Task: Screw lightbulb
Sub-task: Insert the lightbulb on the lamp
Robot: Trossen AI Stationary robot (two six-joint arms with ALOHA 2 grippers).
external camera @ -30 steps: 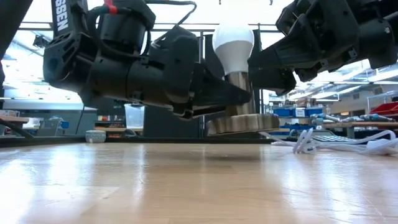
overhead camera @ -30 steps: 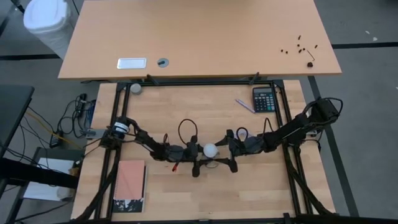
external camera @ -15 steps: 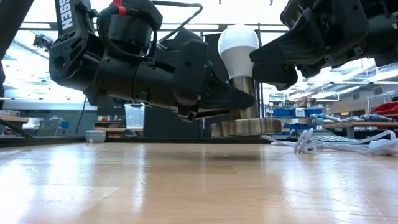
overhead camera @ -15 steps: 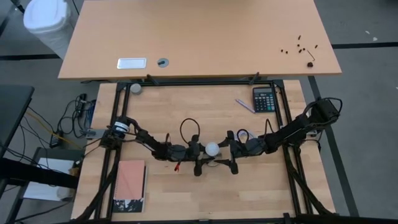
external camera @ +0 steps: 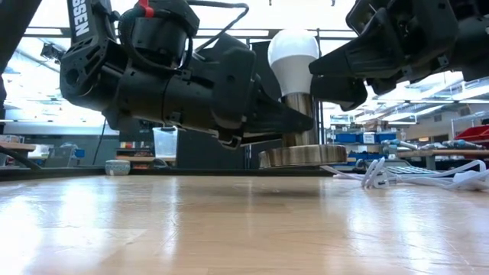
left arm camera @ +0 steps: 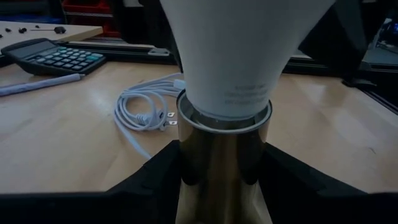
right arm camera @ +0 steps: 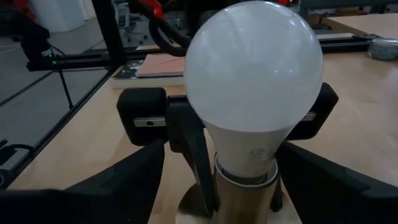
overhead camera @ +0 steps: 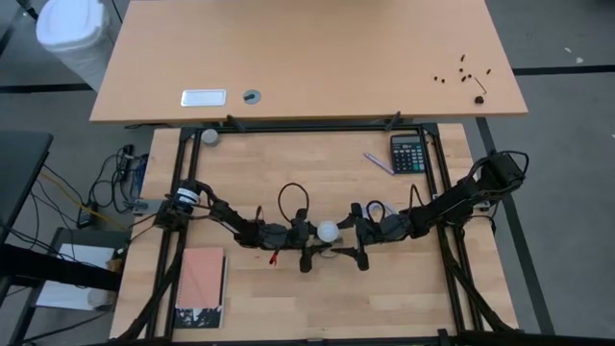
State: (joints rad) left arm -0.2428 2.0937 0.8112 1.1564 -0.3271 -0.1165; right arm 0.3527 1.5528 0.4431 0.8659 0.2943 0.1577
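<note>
Near table centre, at about half past seven from the black calculator, the small white pear-shaped lightbulb stands bolt upright, long axis vertical, globe on top, neck down in the brassy metal socket cylinder on its round disc base.

The left gripper comes in from nine o'clock; in its wrist view the dark fingers sit on either side of the cylinder, partly spread and closed on it.

The right gripper reaches in from three o'clock. Its fingers straddle the bulb's neck, fairly wide; whether they actually press it, I cannot tell.

The bulb is clean, matte white, with faint printing near the neck. A white cord lies coiled just right of the table's centre.
</note>
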